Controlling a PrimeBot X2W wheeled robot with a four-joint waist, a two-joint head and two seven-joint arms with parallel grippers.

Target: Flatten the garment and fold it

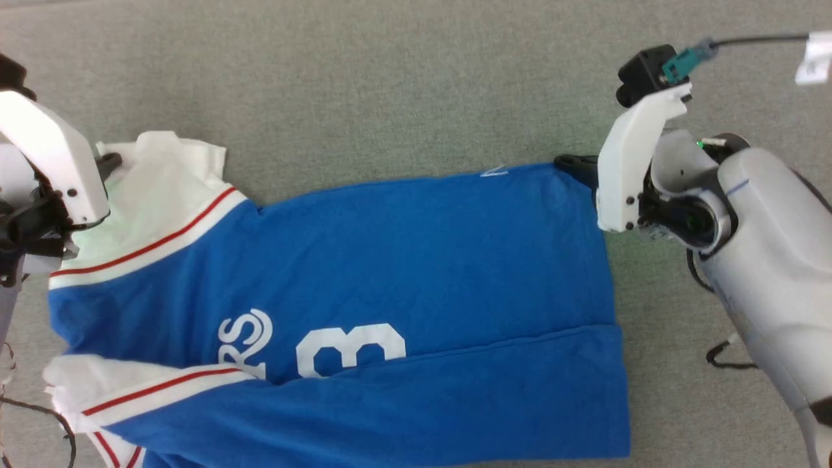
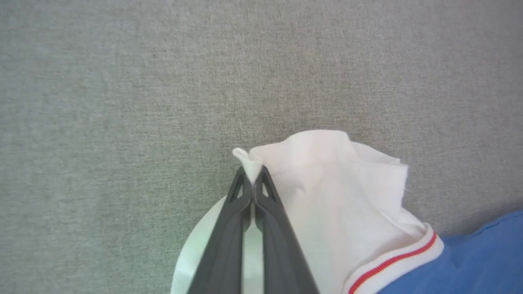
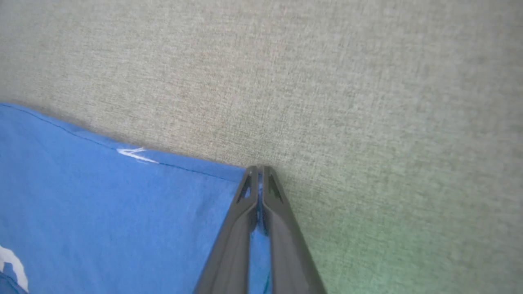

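The garment (image 1: 403, 260), a bright blue jersey with white sleeves, red stripes and a white "3", lies spread across the grey surface, its near long edge folded over. My left gripper (image 2: 254, 173) is shut on the tip of the far white sleeve (image 2: 339, 192), and white cloth pokes out past its fingertips. In the head view that gripper (image 1: 110, 160) sits at the sleeve's far left edge. My right gripper (image 3: 260, 168) is shut on the garment's far hem corner (image 3: 229, 173), with blue cloth showing between its fingers. The same gripper (image 1: 575, 164) shows at the garment's far right corner.
Grey fabric-like surface (image 1: 390, 84) runs all around the garment. A dark cable (image 1: 731, 357) loops beside my right forearm, and thin cables (image 1: 39, 416) hang at the lower left.
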